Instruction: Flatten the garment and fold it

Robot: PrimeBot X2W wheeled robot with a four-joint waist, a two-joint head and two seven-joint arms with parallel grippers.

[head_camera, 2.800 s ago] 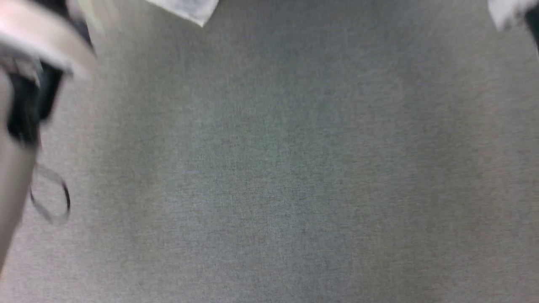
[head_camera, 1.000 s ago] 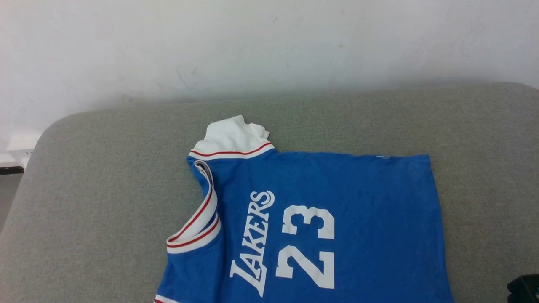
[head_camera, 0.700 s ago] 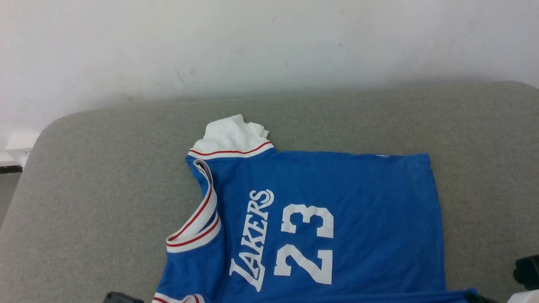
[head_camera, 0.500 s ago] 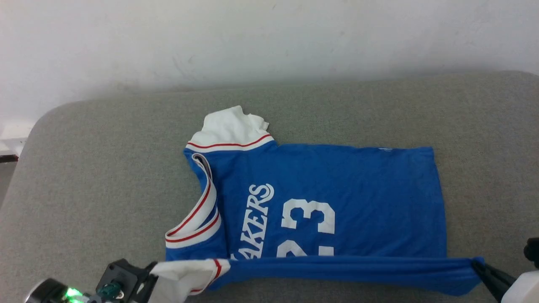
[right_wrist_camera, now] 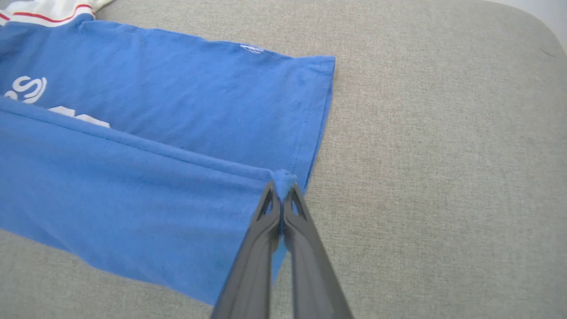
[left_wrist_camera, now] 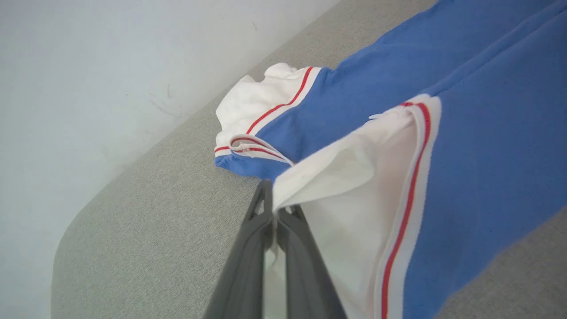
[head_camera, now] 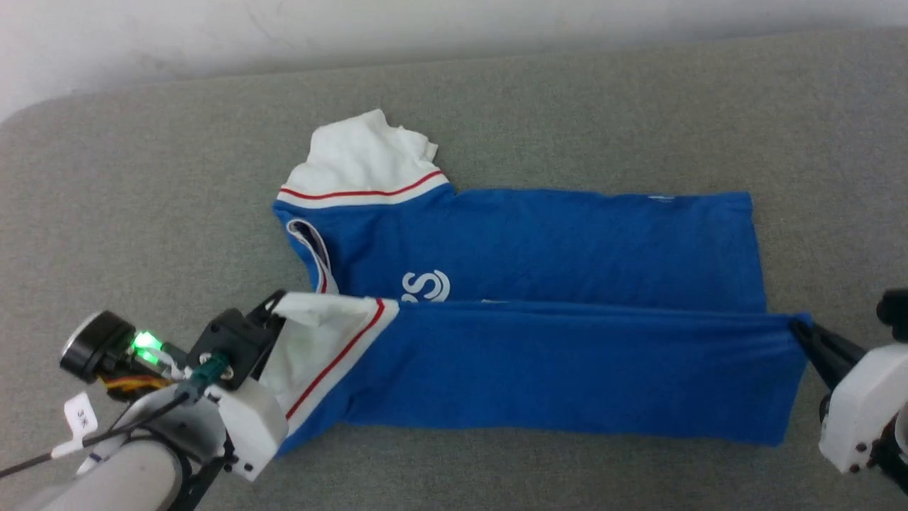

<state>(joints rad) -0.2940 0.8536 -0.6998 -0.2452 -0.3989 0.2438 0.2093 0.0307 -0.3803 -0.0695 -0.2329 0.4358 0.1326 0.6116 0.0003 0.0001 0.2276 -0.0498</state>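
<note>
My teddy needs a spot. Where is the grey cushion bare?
Bare grey fabric cushion: left of the royal-blue T-shirt, behind it up to the white wall, and right of its hem. Crowded in front, where left gripper and right gripper pinch it.

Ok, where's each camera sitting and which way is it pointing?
Head view: high, looking down at the garment on the grey cushion; left gripper, right gripper at lower corners.
Left wrist view: along its shut fingers, pinching a white sleeve.
Right wrist view: along its shut fingers, pinching a blue corner.
All share: the far sleeve.
</note>
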